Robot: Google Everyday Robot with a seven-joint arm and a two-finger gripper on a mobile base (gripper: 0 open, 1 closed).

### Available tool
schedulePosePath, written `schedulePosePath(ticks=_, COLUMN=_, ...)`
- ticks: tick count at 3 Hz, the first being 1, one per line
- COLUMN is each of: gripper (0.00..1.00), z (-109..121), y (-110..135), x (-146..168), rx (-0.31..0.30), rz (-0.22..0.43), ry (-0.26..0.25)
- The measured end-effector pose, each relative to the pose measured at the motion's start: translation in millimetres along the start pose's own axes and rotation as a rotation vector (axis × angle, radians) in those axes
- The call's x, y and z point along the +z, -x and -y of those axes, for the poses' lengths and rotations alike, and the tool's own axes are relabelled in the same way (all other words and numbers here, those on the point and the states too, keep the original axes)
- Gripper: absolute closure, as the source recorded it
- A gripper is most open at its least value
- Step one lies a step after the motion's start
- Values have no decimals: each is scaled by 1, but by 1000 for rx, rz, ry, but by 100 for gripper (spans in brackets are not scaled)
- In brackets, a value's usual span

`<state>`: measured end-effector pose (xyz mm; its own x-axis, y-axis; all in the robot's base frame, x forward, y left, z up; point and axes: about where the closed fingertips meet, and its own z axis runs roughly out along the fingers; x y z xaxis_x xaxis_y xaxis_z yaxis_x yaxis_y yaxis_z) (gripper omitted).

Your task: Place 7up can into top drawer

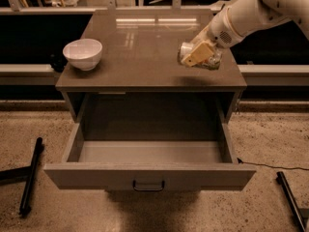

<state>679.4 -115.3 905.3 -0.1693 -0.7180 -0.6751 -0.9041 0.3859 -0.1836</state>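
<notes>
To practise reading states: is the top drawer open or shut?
Open: the top drawer is pulled out, its pale inside exposed. The gripper is above the cabinet top, at its right, jaws shut on the 7up can.
</notes>
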Motion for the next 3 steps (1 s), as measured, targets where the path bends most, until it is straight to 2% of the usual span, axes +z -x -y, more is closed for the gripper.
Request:
schedulePosePath(ticks=1, gripper=100, z=-46, y=8, x=-15, rx=21, rz=5, ry=30)
schedulePosePath(ticks=2, gripper=100, z=-98, y=6, x=-8, rx=59, rz=-33, ry=102)
schedulePosePath(ticks=3, gripper=100, z=-139, y=-5, x=12, rx=99, rz=-93, ry=176)
